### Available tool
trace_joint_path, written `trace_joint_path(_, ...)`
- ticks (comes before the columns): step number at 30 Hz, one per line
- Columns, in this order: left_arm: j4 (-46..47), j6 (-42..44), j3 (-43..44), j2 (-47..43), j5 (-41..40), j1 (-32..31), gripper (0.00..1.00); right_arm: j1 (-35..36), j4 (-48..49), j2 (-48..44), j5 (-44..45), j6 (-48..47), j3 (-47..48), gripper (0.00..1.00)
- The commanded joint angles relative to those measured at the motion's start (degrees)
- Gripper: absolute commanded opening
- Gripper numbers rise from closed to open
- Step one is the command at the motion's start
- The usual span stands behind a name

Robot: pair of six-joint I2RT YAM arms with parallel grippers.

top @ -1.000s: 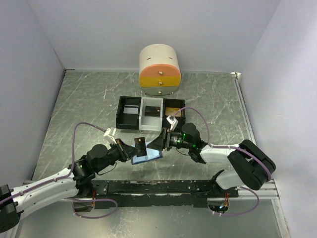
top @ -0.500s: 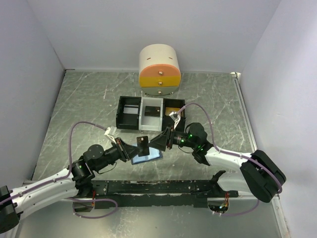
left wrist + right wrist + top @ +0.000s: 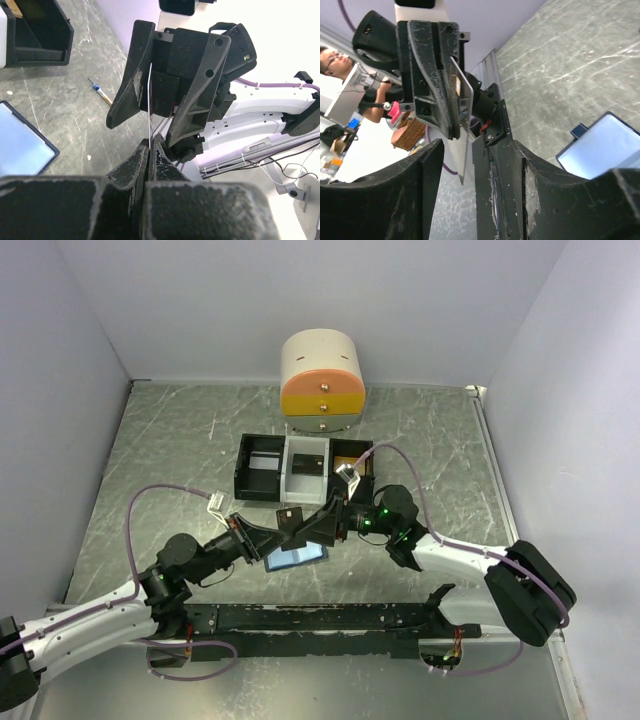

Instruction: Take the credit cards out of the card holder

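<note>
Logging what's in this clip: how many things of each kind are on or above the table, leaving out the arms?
Card holder: 1
Card, held in the air: 1
Tray: 1 (contents too small to count)
Drawer unit: 1
Syringe: 1
Total: 5

In the top view the card holder (image 3: 297, 558) is partly covered by the left end effector (image 3: 280, 533) and right end effector (image 3: 306, 528); in both wrist views it is cut off at the frame edge. The credit card (image 3: 289, 517) is seen only edge-on from the left wrist.
</note>
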Motion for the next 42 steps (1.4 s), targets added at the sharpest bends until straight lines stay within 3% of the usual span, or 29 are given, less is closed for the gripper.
trace_joint_path(1,2.88,0.39,-0.57,-1.03,1.30,-0.30,0.07,1.07,6.56,1.70,-3.46,2.36,1.61,0.53)
trace_joint_path(9,1.90,0.16,-0.91,-1.83,1.78,-0.31,0.07,1.16,13.55,3.34,-2.80,6.62,0.58,0.40)
trace_joint_path(15,1.84,0.46,-0.84,-1.83,2.34,-0.33,0.07,1.19,11.19,3.39,-2.78,5.81,2.31,0.32)
trace_joint_path(23,4.36,0.72,-0.84,-0.04,4.00,-0.33,0.07,1.25,14.67,4.96,-5.14,8.29,3.16,0.13)
trace_joint_path(31,5.18,0.29,-1.10,0.69,4.00,-0.30,0.07,1.30,14.51,4.44,-4.94,8.05,2.33,0.01)
trace_joint_path(35,3.75,0.49,-1.02,0.06,3.72,-0.31,0.07,1.24,13.38,4.19,-4.68,7.49,2.59,0.00)
trace_joint_path(38,1.89,0.68,-0.65,-0.47,3.34,-0.32,0.15,1.26,11.91,3.57,-3.64,6.58,2.68,0.00)
trace_joint_path(42,-2.51,1.52,0.73,-0.86,2.19,-0.30,0.33,1.30,8.67,2.06,-1.94,4.69,2.84,0.00)
